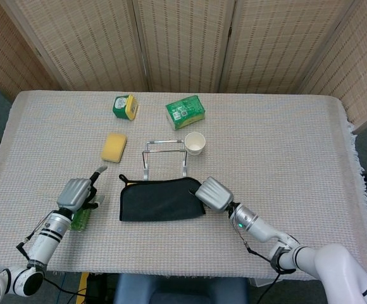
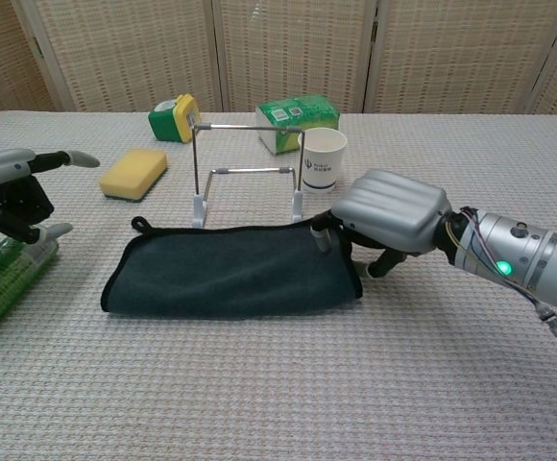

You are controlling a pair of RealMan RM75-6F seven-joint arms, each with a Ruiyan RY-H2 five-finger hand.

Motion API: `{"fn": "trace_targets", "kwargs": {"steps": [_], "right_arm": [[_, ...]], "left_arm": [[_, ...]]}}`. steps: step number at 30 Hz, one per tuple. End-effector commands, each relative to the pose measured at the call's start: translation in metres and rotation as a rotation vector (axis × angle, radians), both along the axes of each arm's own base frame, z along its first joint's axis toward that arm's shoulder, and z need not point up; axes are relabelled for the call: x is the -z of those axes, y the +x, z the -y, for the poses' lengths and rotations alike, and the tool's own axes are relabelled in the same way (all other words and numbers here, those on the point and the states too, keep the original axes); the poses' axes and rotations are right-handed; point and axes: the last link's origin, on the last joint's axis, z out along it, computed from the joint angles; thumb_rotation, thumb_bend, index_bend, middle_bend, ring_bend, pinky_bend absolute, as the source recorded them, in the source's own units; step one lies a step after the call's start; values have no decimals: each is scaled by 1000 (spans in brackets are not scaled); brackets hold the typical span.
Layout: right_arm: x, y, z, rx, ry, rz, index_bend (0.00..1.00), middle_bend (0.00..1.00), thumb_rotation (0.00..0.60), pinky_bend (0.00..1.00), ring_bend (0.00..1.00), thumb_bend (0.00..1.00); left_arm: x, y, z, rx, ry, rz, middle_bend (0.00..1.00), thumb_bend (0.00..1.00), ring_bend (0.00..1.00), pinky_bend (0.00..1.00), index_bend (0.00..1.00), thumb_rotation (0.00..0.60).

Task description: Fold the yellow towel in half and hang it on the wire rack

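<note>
Chest view: right hand (image 2: pixel 391 212) sits knuckles-up over the right end of the dark towel (image 2: pixel 230 272); its shell hides most of the fingers. One fingertip (image 2: pixel 319 237) touches the towel's far right corner, thumb on the table just right of the edge. Whether cloth is actually pinched — cannot tell. Towel lies folded flat, just near of the wire rack (image 2: pixel 247 163), apart from it. Left hand (image 2: pixel 8 192), cut off by the left frame edge, hovers above a green bottle (image 2: pixel 5 276), two digits pointing right, spread apart; no clear grasp. Head view: right forearm angles in from the near right.
</note>
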Motion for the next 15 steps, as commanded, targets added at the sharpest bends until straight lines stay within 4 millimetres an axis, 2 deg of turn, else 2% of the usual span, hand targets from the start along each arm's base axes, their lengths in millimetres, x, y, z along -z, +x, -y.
{"fn": "trace_targets", "kwargs": {"steps": [1, 9, 11, 15], "right_arm": [[1, 3, 1, -6, -2, 11, 475, 905, 600, 1000, 1000, 424], [-3, 16, 4, -19, -9, 80, 634, 908, 600, 1000, 1000, 564], [-11, 23, 5, -36, -23, 118, 675, 909, 600, 1000, 1000, 584], [-29, 40, 6, -57, -48, 206, 694, 912, 600, 1000, 1000, 597]], "left_arm": [[0, 0, 0, 2, 1, -3, 936, 439, 911, 945, 78, 600], [-4, 0, -1, -3, 13, -2, 936, 439, 911, 945, 79, 600], [-7, -1, -1, -2, 19, -5, 936, 439, 911, 945, 79, 600], [-12, -1, -1, 10, 39, -20, 936, 439, 911, 945, 79, 600]]}}
